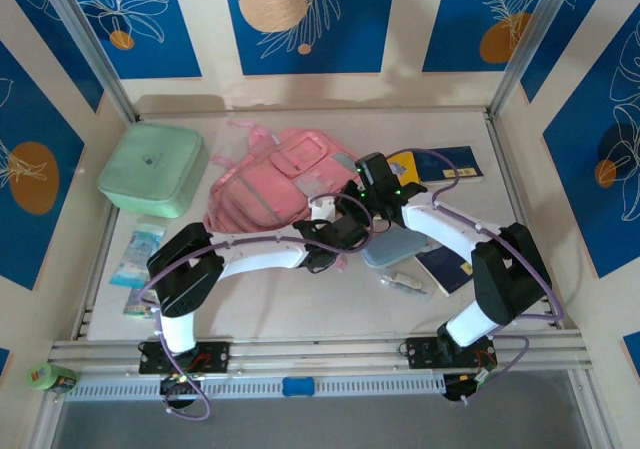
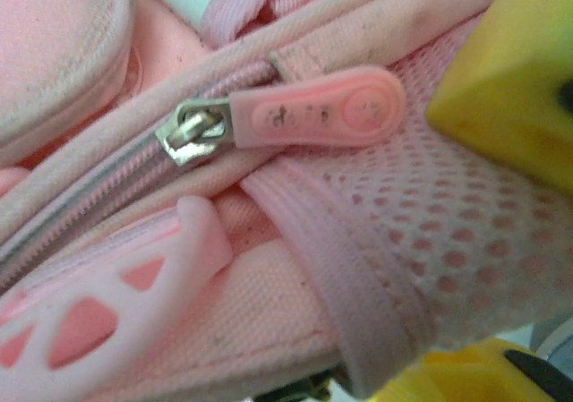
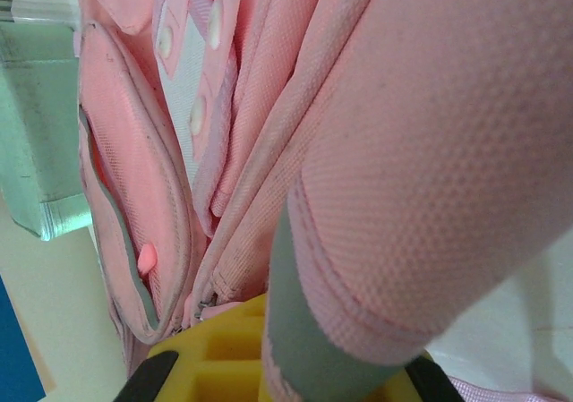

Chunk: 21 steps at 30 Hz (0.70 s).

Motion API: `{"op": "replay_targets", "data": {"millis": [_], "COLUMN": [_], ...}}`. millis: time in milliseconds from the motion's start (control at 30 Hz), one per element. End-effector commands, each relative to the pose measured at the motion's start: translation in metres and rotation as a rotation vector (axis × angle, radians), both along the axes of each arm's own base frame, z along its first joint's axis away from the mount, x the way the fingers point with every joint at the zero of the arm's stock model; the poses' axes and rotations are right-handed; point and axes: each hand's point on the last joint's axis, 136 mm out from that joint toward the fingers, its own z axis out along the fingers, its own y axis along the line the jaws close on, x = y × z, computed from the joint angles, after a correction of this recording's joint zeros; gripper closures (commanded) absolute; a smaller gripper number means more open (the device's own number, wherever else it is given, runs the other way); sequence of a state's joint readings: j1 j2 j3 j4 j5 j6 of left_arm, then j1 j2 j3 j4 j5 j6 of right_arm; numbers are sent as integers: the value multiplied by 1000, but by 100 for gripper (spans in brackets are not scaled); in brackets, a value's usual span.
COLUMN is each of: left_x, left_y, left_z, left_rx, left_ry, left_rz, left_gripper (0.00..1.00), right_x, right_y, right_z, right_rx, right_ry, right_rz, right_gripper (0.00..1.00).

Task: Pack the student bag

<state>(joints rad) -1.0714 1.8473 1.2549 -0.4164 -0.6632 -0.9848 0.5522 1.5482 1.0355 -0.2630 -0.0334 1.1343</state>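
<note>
The student bag (image 1: 268, 187) lies pink and soft at the back middle of the table, with both arms meeting at its right end. My right gripper (image 1: 360, 197) is shut on a pink strap with a grey-green underside (image 3: 376, 241), which runs down between its yellow fingers (image 3: 215, 357). My left gripper (image 1: 333, 237) is pressed against the bag just below a zip. Its view is close on the pink zip pull (image 2: 318, 111) and metal slider (image 2: 192, 135). Bag fabric and webbing (image 2: 349, 286) cover its jaws, with a bit of yellow finger (image 2: 452, 377) showing.
A mint-green lidded box (image 1: 152, 171) stands left of the bag. A blue booklet (image 1: 448, 161), a grey-blue pencil case (image 1: 392, 249), a dark notebook (image 1: 447, 267) and a small pen-like item (image 1: 405, 282) lie to the right. Tissue packets (image 1: 138, 254) lie at the left front.
</note>
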Motion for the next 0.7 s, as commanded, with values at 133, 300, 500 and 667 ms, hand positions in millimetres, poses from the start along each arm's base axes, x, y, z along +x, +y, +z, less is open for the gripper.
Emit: {"op": "replay_targets", "data": {"millis": [133,300,500,667], "left_x": [28,27,23,12], "left_y": [-19,-16,-14,-8], "left_z": [29,28,35,36], "left_rx": [-56,-60,-72,-77], "left_ry": [-115,-114,-119,-83], "left_rz": [-32,-48,-79,-121], "left_gripper": [75,90,100,100], "right_x": [-15,-14,-9,-2], "right_y": [21,20,19,14], "right_z": [18,17,22,26], "right_rx": [87,79,72,69], "right_ry": [-5,-12,-30,-43], "right_rz": [98,100,109,100], "right_gripper": [100,100,100,100]}}
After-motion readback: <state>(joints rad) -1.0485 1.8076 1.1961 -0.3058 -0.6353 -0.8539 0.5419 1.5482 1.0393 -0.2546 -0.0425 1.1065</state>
